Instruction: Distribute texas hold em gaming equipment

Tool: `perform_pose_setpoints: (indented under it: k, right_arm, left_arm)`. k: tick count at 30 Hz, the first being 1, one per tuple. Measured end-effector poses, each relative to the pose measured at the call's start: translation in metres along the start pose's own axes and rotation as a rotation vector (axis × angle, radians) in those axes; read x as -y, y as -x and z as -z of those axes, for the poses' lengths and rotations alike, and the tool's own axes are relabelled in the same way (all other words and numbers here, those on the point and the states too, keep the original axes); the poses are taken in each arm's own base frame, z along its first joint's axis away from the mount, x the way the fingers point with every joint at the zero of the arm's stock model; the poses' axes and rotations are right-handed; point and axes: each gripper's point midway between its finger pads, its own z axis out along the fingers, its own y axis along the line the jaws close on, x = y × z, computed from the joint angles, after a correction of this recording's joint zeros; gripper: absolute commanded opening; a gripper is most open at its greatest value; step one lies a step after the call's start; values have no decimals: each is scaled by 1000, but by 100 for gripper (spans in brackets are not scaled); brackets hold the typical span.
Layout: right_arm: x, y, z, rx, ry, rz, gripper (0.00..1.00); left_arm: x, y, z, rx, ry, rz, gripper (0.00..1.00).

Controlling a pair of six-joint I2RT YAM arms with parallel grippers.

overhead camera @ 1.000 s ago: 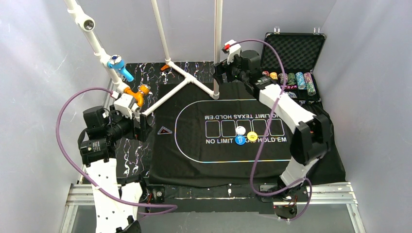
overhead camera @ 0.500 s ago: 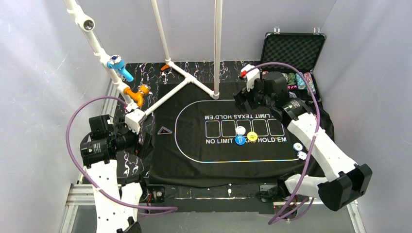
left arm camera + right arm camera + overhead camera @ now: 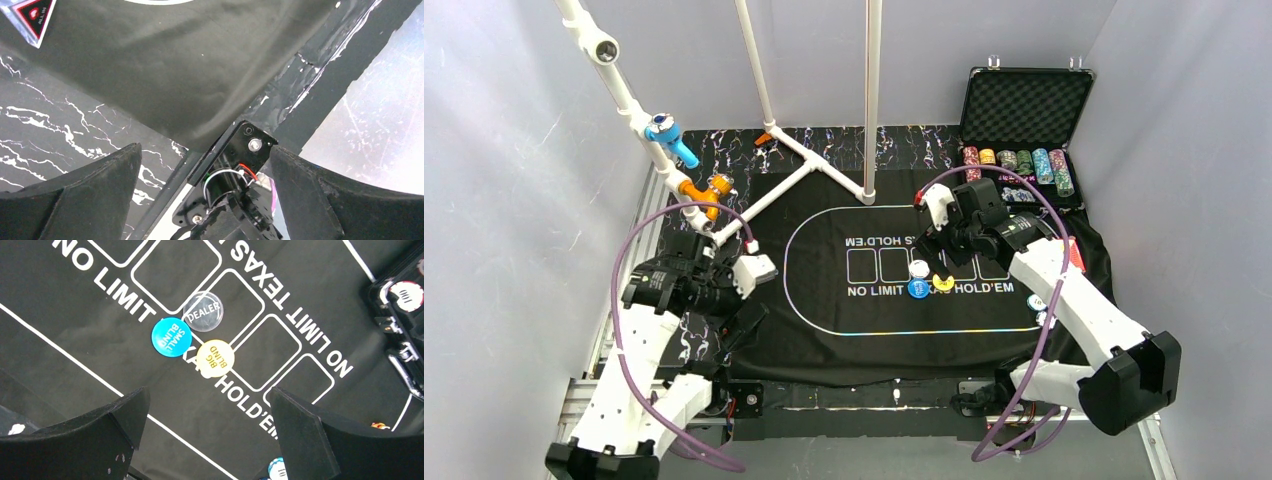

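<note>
A: What is on the left?

B: The left tool (image 3: 205,150) hangs with its jaws spread wide and nothing between them. It is above the near left corner of the black felt mat with white lettering (image 3: 165,65), where the cloth drapes onto the black marbled desk (image 3: 50,130). A small triangular red-and-black marker (image 3: 31,14) lies near the mat's edge.

A: And the game pieces?

B: Mid-mat, three round button discs sit bunched together. A blue plastic disc reading SMALL BLIND (image 3: 171,336) touches a clear-white disc reading DEALER (image 3: 202,312), and a yellow disc reading BIG BLIND (image 3: 215,358) lies just beside both. The right tool (image 3: 210,395) hovers above them, jaws wide and empty. Further right, a couple of small pale poker chips (image 3: 1036,302) lie on the mat. Beyond them, an open black foam-lined case (image 3: 1029,105) holds rows of chips.

A: How should the pick go?

B: Probably one disc at a time. Turn the jaws so they close across a disc's free edges, not through a neighbour; the yellow one looks easiest. The discs are thin and flat, so the fingertips must reach the felt without snagging it.
</note>
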Motion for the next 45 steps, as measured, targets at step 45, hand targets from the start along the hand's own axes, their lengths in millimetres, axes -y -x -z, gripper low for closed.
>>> perform_pose_setpoints:
  k: [45]
  right_arm:
    - [-9, -38, -139, -205, 63, -132, 83]
  left_arm:
    - [-14, 48, -64, 64, 142, -149, 99]
